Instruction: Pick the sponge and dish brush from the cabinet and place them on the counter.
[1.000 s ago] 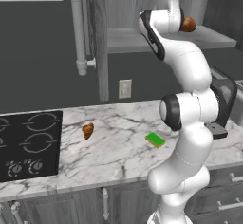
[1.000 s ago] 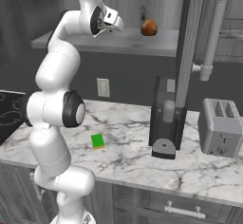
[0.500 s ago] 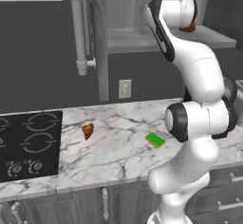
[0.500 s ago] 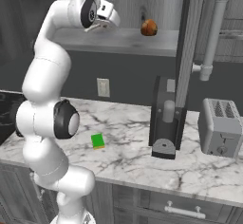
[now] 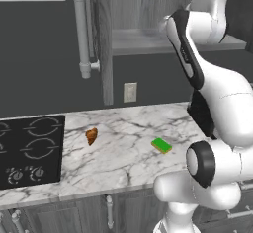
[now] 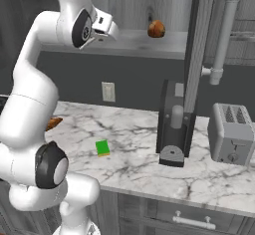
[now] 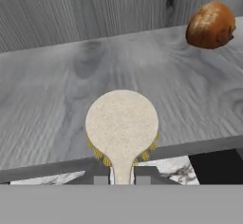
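You can count one sponge [image 5: 161, 145], one dish brush [image 7: 122, 127], one brown lump [image 6: 156, 29] on the shelf, one pastry [image 5: 92, 135], one toaster [image 6: 233, 140] and one cooktop [image 5: 29, 150].

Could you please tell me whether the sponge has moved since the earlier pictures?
No. The sponge lies on the counter at the same spot as before, below and right of the wall outlet.

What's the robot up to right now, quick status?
Gripper shut on dish brush, at the cabinet shelf edge. Sponge already on counter. Brown lump on shelf, off to the side, not in the way.
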Available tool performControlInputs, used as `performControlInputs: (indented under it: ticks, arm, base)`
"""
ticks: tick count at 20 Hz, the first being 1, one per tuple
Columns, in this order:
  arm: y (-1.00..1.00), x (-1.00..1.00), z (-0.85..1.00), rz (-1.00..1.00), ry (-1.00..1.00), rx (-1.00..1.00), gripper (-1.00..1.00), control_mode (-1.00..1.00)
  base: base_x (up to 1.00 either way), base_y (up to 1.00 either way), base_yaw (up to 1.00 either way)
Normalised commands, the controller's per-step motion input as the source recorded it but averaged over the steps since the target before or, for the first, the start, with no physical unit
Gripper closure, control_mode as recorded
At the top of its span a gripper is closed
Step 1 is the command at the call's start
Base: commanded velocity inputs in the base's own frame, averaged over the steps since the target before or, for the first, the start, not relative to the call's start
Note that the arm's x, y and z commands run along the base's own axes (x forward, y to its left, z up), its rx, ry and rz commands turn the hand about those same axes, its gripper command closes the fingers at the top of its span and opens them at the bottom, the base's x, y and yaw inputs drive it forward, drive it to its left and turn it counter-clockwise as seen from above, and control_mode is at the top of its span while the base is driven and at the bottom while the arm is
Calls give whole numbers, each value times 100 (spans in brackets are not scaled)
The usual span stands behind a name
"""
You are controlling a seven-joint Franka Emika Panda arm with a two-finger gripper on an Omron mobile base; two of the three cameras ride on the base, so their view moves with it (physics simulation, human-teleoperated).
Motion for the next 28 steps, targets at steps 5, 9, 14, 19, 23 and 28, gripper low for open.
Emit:
performControlInputs:
  ticks: [5,9,14,19,23,28]
  arm:
    - [1,-83,-56,16,0,-1,100,-100]
    - [1,-70,-53,16,0,0,100,-100]
    - [8,-25,-51,18,3,0,100,-100]
    - [12,0,-44,21,2,0,100,-100]
    - [26,0,-48,21,4,0,100,-100]
    - [30,2,-47,20,5,0,100,-100]
  base:
    - [0,0,0]
    - [0,0,0]
    - [0,0,0]
    - [0,0,0]
    - [0,0,0]
    - [0,0,0]
